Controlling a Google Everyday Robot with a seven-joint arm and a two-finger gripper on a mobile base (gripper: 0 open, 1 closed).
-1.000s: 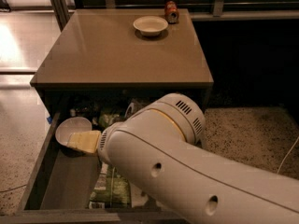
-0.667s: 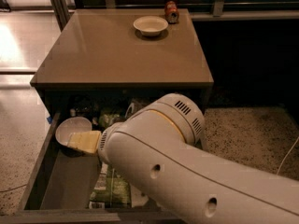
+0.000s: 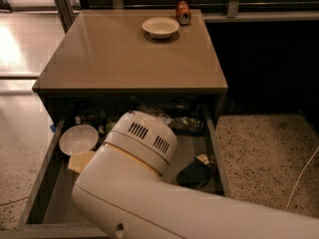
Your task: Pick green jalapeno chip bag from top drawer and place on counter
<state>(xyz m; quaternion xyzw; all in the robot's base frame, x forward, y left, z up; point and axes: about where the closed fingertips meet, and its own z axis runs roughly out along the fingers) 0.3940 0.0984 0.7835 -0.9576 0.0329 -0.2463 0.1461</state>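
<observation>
**While the arm crowds the top drawer, the chip bag lies at its 4 o'clock**

As the white arm point(image 3: 164, 208) leans over the open top drawer point(image 3: 218, 151), its round wrist housing point(image 3: 142, 138) hides the gripper. The gripper is somewhere beneath it, near the drawer's middle, and whether it is apart or together cannot be told.

What looks like the green jalapeno chip bag point(image 3: 193, 176) is a dark crumpled packet with a pale tag. It lies on the drawer floor at 4 o'clock from the wrist housing, close to the right wall, and nothing appears to be holding it.

To do the pick well, the gripper probably needs to slide toward 4 o'clock. It should come down over the bag's narrow body rather than the tag and close across the crumple. A straight lift would clear the low wall and the edge of the tabletop point(image 3: 124, 59) before the carry toward 12 o'clock.

Now the count.
- Two white bowls: the upper bowl point(image 3: 160, 27) at the tabletop's 12 o'clock, and the drawer bowl point(image 3: 78, 139) at 9 o'clock from the wrist housing.
- One red can point(image 3: 183, 12), at 2 o'clock from the upper bowl.
- One yellow pad point(image 3: 82, 161), at 6 o'clock from the drawer bowl.
- One dark bag.
- The clutter point(image 3: 184, 123) at the drawer's back is too dim to count.
</observation>
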